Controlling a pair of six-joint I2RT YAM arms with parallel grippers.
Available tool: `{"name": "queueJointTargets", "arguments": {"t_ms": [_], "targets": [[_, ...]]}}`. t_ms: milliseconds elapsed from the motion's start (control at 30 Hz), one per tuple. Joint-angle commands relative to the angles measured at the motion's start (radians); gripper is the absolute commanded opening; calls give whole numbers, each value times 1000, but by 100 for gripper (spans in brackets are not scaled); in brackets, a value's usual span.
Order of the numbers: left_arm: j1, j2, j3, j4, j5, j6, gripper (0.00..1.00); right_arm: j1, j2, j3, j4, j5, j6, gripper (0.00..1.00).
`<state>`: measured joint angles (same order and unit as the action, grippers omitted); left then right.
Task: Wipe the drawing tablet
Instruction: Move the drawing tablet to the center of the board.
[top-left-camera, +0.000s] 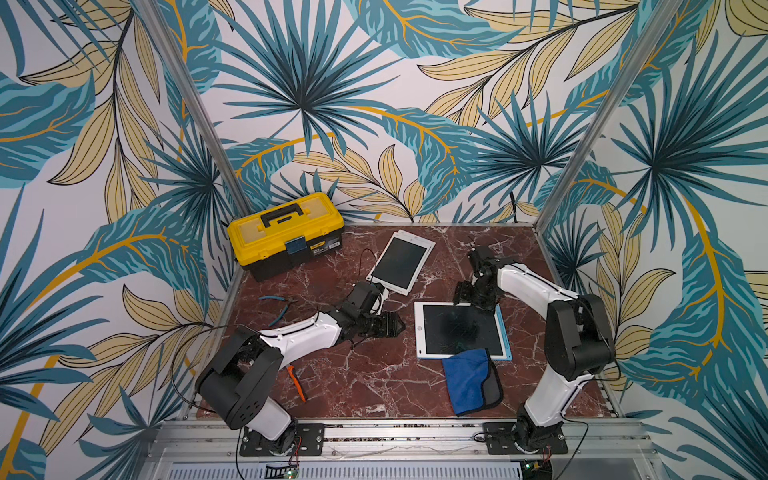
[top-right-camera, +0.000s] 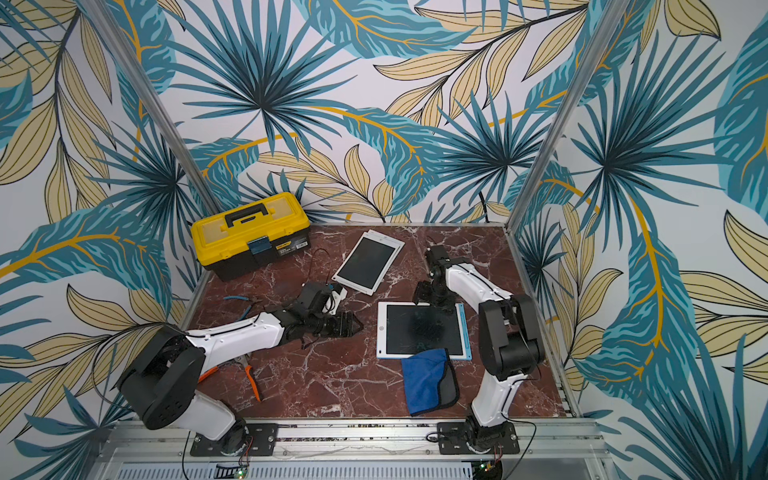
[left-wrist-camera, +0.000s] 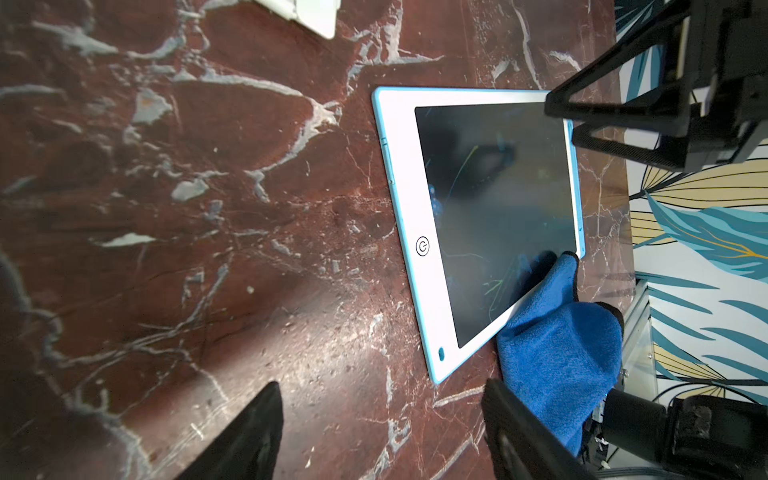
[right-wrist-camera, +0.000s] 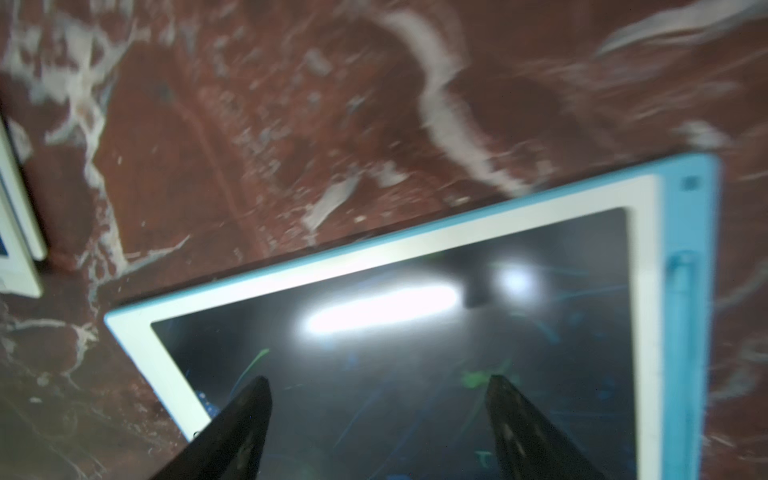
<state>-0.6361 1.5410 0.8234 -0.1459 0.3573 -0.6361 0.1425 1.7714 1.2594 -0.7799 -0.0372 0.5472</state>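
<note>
Tablet (top-left-camera: 457, 332) lower right of centre in both top views, flat; cloth (top-left-camera: 465, 382) overlaps its lower edge. We judge cloth soft, limp: pinch raised fold. Tablet stiff, slick, scratchable. Left gripper (left-wrist-camera: 380, 386) wide, empty; right gripper (right-wrist-camera: 376, 382) wide, empty, above tablet.

You see a yellow toolbox (top-left-camera: 286, 235); blue-handled pliers (top-left-camera: 272, 298) lie near its front, and orange-handled cutters (top-left-camera: 298, 384) lie well beyond them.

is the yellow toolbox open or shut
Shut: in both top views the yellow plastic toolbox has its lid down flat on its black base, with the front latch spanning the seam.
</note>
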Motion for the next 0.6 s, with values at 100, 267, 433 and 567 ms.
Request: {"name": "queueJointTargets", "arguments": {"t_ms": [100, 267, 433, 567], "targets": [[-5, 52, 54, 8, 28, 13, 78, -179, -2, -15, -32, 51, -50, 84], [-5, 90, 89, 8, 35, 15, 78, -207, 112, 36, -50, 62, -92, 84], [-5, 97, 90, 8, 39, 15, 78, -216, 183, 63, -40, 53, -102, 83], [-5, 97, 88, 8, 39, 16, 78, -219, 195, 56, -34, 31, -113, 83]]}}
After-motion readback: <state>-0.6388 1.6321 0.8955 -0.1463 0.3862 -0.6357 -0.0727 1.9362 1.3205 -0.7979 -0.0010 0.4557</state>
